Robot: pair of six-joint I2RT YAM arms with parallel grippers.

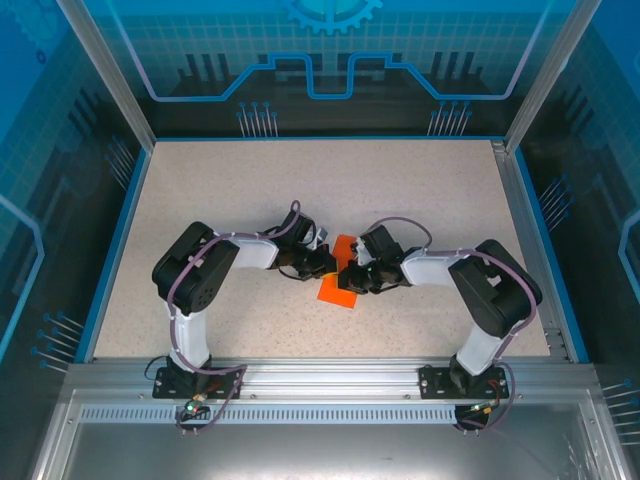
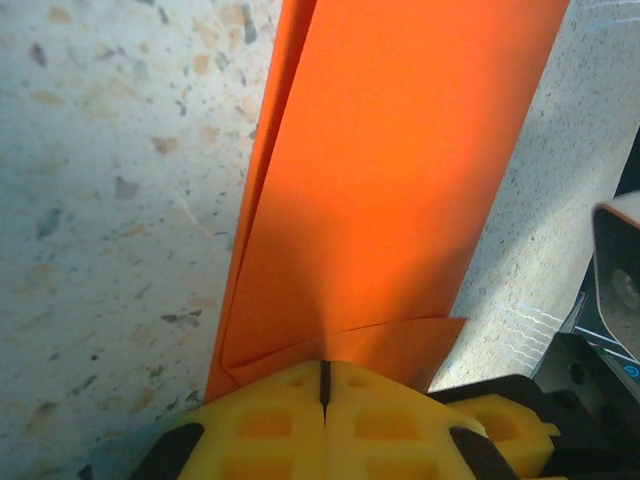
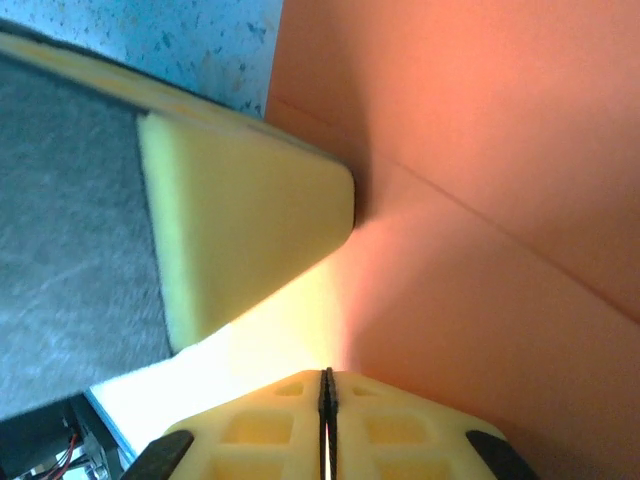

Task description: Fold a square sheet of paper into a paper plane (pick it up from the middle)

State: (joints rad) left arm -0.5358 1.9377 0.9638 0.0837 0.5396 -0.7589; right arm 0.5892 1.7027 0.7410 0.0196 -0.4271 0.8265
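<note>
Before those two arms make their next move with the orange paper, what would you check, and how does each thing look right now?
1. Grip of left hand on orange paper: ok, closed on its lower edge.
2. Closure of right hand: ok, fingers together.
3. Paper actually pinched by right hand: cannot tell.
4. Fold present: ok, doubled layers and a crease show.
5. Room between the hands: not ok, they nearly meet in the top view.
6. Finished plane shape: cannot tell.
</note>
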